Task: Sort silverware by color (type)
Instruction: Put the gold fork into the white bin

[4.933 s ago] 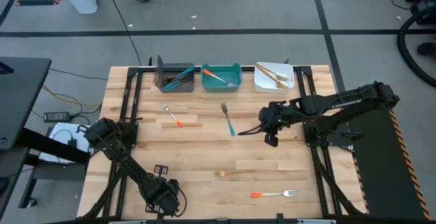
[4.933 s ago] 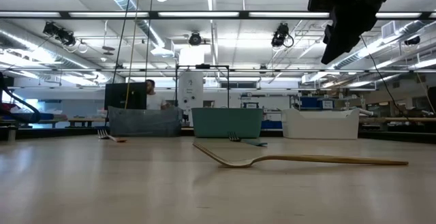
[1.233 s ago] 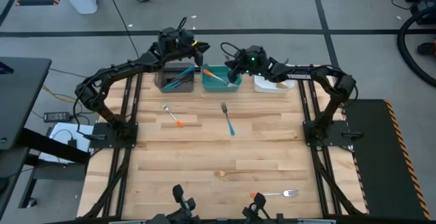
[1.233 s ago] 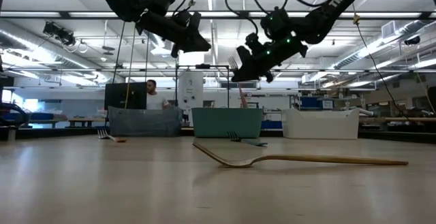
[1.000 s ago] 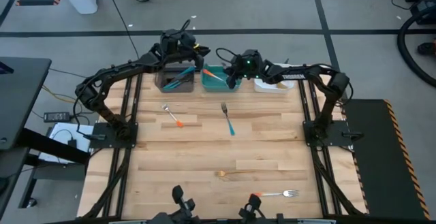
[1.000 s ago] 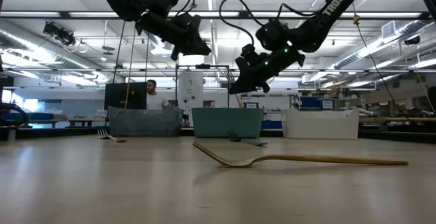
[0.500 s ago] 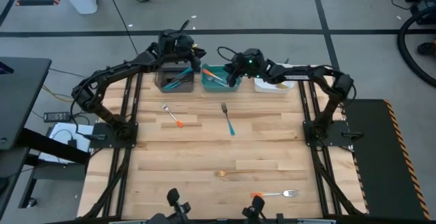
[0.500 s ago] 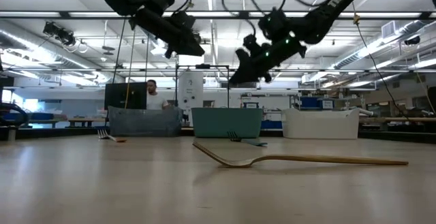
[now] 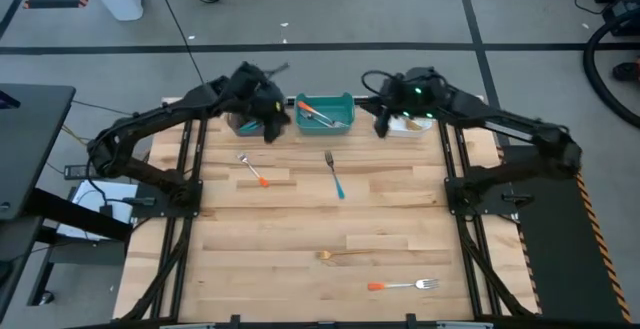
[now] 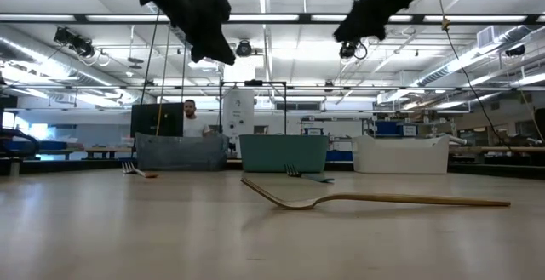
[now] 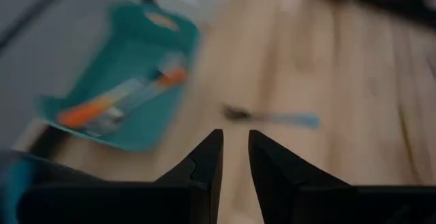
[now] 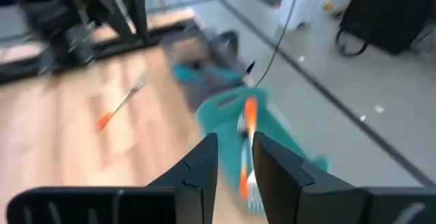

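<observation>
Both arms have pulled back from above the bins: a second ago the left gripper was over the grey bin and the right one over the teal bin, and now the left gripper (image 9: 270, 129) hangs beside the grey bin (image 9: 243, 122) while the right gripper (image 9: 381, 126) hangs between the teal and white bin (image 9: 408, 121). Each has its fingers slightly parted and holds nothing. Orange-handled forks (image 12: 246, 132) lie in the teal bin, which suggests that a delivery there is done and both arms are free for the next pick.

Four pieces remain on the wooden table (image 9: 420, 229): an orange-handled fork (image 9: 253, 169) near the grey bin, a blue-handled fork (image 9: 335, 175) at mid-table, a gold fork (image 9: 345, 255) nearer the front, and another orange-handled fork (image 9: 402, 285) close to the front edge. They lie well apart, so each leaves open room for a descent. Only the front fork sits close to an edge, and the three bins crowd the far rim.
</observation>
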Controlling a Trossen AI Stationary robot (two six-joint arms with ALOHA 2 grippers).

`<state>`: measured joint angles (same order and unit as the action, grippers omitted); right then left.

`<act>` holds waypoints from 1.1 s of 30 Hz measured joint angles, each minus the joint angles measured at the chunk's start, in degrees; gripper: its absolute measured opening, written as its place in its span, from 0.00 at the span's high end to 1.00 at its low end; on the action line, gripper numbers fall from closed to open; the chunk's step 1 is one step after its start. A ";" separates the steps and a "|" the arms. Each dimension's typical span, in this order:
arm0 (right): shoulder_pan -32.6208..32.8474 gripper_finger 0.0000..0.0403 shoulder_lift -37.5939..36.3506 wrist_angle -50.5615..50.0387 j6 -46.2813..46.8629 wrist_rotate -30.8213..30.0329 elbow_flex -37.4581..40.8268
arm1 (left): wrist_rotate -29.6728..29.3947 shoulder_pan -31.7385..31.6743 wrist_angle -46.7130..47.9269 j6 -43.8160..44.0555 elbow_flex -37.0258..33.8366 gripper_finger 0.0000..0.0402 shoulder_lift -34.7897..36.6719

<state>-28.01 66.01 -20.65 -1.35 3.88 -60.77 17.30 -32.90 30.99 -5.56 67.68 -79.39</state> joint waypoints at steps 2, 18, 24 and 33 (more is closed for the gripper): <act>2.04 0.75 -3.43 -6.80 1.54 0.00 0.00 | 0.03 2.96 3.75 -1.89 -0.07 0.81 -0.15; 23.18 0.75 -8.35 -28.93 16.72 -0.17 0.00 | -8.61 29.63 -7.73 12.15 -0.04 0.81 -1.06; 27.50 0.75 -7.13 -26.83 21.18 -1.25 0.00 | -15.95 38.98 -18.60 16.24 0.05 0.81 -7.34; 30.12 0.75 -5.57 -25.67 24.50 -3.43 0.00 | -17.95 46.91 -33.22 18.41 -0.07 0.81 -22.36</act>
<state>2.11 60.44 -46.32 23.16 0.45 -60.77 -0.65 14.01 -2.23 12.85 67.61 -101.75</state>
